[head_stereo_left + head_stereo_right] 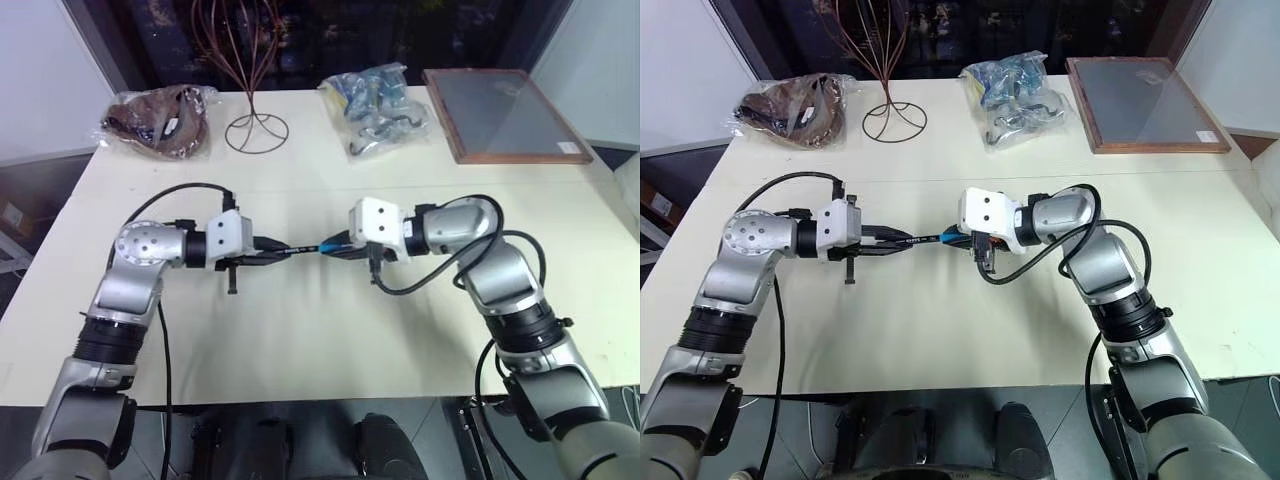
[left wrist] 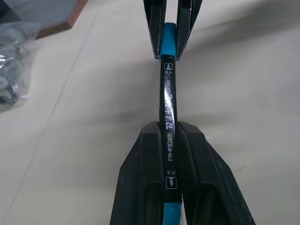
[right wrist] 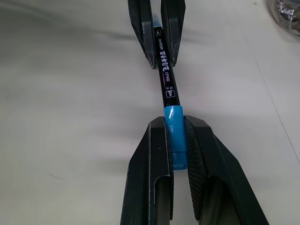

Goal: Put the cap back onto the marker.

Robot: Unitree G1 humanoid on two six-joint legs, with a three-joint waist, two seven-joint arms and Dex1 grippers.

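Pinching the marker (image 2: 168, 108) mid-barrel, left gripper (image 1: 262, 252) clamps it; right gripper (image 3: 177, 140) squeezes the cap (image 3: 174, 136) — both light, stiff, slick plastic; grip sides firmly.

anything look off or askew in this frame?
Nothing stands out. The cap, held by the right gripper, sits in line on the marker, which the left gripper grips, above the table.

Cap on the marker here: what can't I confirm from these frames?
- Whether the cap is fully seated: the right gripper clamps its sides in the right wrist view.
- Marker rear end: cut off by the frame edge in the left wrist view, between the left gripper jaws.
- Marker tip: covered by the cap.
- Bag contents: too small in the eye views.
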